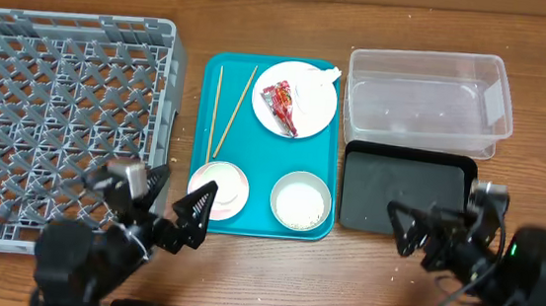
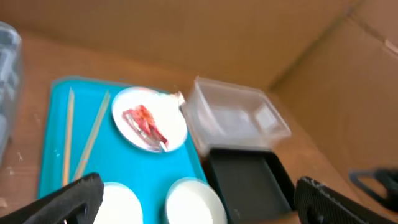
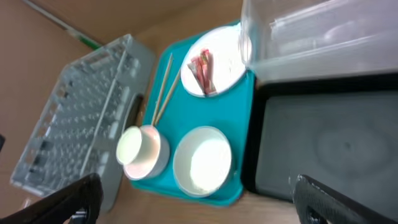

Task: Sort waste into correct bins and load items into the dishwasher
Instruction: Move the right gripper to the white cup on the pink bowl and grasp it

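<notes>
Wrapper (image 1: 282, 106) untouched; both arms' fingers (image 1: 194, 209) wide, empty.

The tub (image 1: 422, 105) is clear glossy plastic, the black tray (image 1: 403, 194) matt, the dish rack (image 1: 59, 105) grey plastic, the chopsticks (image 1: 217, 109) bare wood.

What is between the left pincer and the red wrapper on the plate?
The pinkish bowl at the near corner of the teal tray sits right before the open left pincer, on the straight line to the red wrapper. Nothing covers the wrapper from above, so going over the bowl looks possible.
</notes>
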